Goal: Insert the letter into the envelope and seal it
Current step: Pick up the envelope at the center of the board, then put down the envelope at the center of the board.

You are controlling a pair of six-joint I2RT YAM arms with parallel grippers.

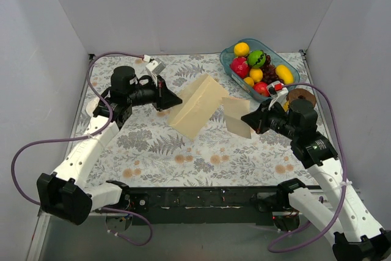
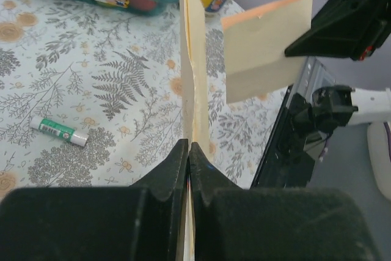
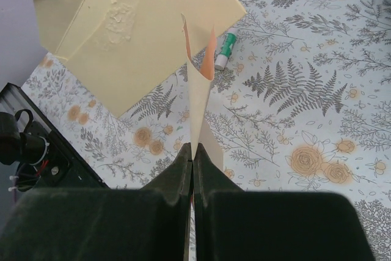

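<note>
Fern-print table (image 1: 183,151), envelope (image 1: 197,111) and letter (image 1: 235,117) aloft.
From above we see a blue tub (image 1: 223,60) of fruit (image 1: 256,59) (far right corner); left wrist view: the left gripper (image 2: 189,146) pinching the envelope's edge; right wrist view: the right gripper (image 3: 192,152) pinching the letter.

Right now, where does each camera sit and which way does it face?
Top external: above and behind, looking down on the fern-print table; both arms show.
Left wrist: past left gripper pinching pale cream-yellow paper envelope, toward salmon-peach paper letter.
Right wrist: past right gripper pinching the letter, toward the envelope.
Both wrists see the green-and-white glue stick.
</note>
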